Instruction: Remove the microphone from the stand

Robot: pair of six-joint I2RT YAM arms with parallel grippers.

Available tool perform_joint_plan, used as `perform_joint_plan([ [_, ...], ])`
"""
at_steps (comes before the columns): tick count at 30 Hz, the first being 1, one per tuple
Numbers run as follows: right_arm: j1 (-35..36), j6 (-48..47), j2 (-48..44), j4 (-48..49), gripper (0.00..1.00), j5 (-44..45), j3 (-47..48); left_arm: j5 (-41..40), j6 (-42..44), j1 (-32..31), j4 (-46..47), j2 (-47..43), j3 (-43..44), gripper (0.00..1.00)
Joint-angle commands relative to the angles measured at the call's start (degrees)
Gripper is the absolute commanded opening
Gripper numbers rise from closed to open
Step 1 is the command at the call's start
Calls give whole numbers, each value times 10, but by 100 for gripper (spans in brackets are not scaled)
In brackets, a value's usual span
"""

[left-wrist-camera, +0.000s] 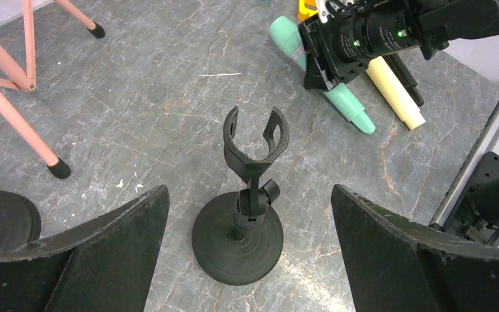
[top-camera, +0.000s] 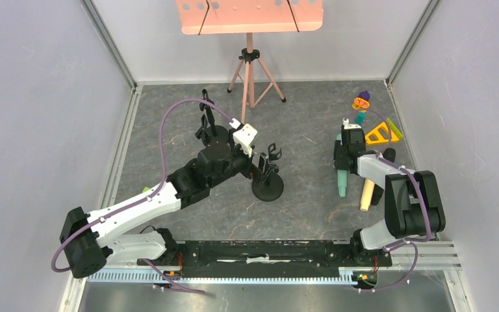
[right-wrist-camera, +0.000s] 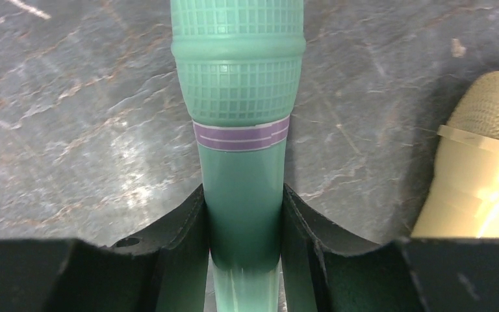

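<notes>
Tabletop [top-camera: 312, 117] of grey marbled stone spans the cell. Pink music stand [top-camera: 250, 65] is at far centre on its tripod. Left gripper [left-wrist-camera: 248, 188], fingers spread wide, hovers over the black microphone stand [left-wrist-camera: 237, 240], which sits mid-table, its forked clip [left-wrist-camera: 255, 146] empty. Right gripper [right-wrist-camera: 243, 195], at the right side, pinches the green microphone [right-wrist-camera: 237, 84] by its handle, well apart from the stand, head toward the far side; whether it touches the table I cannot tell. A cream microphone [right-wrist-camera: 481, 169] lies just to its right.
</notes>
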Motion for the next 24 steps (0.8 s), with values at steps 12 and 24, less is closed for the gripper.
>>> perform_joint_plan([
  [12,-11,27,-52,63,55,123,-57,-11,-20,4,0,7,-16,100],
  [24,-11,15,-123,38,63,99,-47,24,-25,5,0,56,-6,100],
])
